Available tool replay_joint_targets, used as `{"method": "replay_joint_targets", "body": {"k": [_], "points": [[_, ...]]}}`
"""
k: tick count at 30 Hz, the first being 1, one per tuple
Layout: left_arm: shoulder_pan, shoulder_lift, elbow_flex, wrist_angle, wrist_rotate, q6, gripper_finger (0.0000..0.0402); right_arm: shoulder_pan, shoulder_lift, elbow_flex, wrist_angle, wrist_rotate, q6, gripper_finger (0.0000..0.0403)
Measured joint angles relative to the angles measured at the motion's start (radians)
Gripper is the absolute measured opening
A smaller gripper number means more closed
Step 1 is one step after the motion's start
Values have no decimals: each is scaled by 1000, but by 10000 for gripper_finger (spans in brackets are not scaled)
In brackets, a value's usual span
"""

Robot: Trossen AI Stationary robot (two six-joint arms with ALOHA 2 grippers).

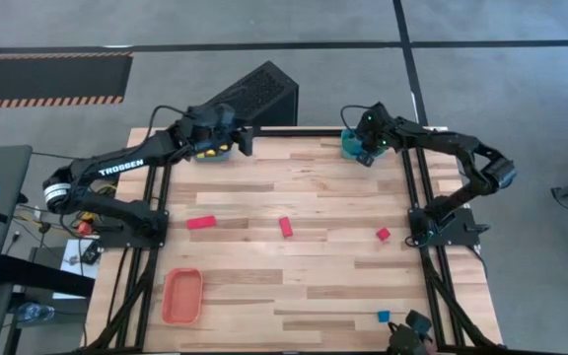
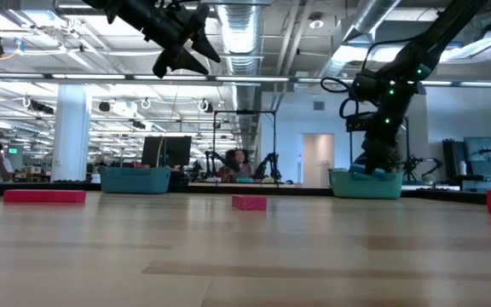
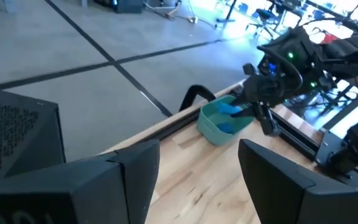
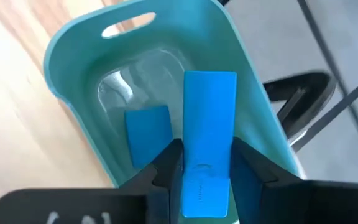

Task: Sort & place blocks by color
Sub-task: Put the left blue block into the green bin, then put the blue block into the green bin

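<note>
My right gripper (image 4: 207, 155) hangs over the teal tray (image 4: 73, 37) at the table's far right, shut on a blue bar block (image 4: 209, 112). A second blue block (image 4: 148, 127) lies on that tray's floor. My left gripper (image 3: 197, 149) stands open and empty, raised by the other teal tray (image 1: 210, 153) at the far left, which holds yellow blocks (image 1: 205, 154). Three red blocks (image 1: 201, 222), (image 1: 285, 227), (image 1: 383, 234) lie flat mid-table. A small blue block (image 1: 384, 316) lies near the front right edge. My right gripper pinches the blue bar between its two fingers, on the bar's two long sides near its nearer end (image 4: 197, 180). The fingers slant down from above and lie across the bar. The bar sticks out sideways from the fingers into the tray; whether its far end touches the tray, I cannot tell.
An orange tray (image 1: 181, 296) sits at the front left. A black box (image 1: 259, 94) stands just beyond the table's far edge. The arms' frames run along both side edges. Mostly bare wood lies between the red blocks and the front edge.
</note>
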Motion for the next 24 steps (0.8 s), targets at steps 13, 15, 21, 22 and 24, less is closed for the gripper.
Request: {"method": "replay_joint_targets", "body": {"k": [13, 15, 21, 22, 24], "points": [[2, -65, -1, -31, 21, 45, 206, 16, -46, 16, -83, 75, 217, 247], [1, -107, -1, -82, -2, 45, 206, 36, -90, 23, -128, 75, 285, 254], [2, -247, -4, -206, -115, 172, 206, 164, -286, 27, -256, 75, 599, 240], [2, -265, -10, -205, -114, 190, 206, 196, -318, 27, -283, 76, 670, 237], [2, -295, -27, -189, -97, 220, 206, 281, -376, 28, -328, 77, 826, 231]]}}
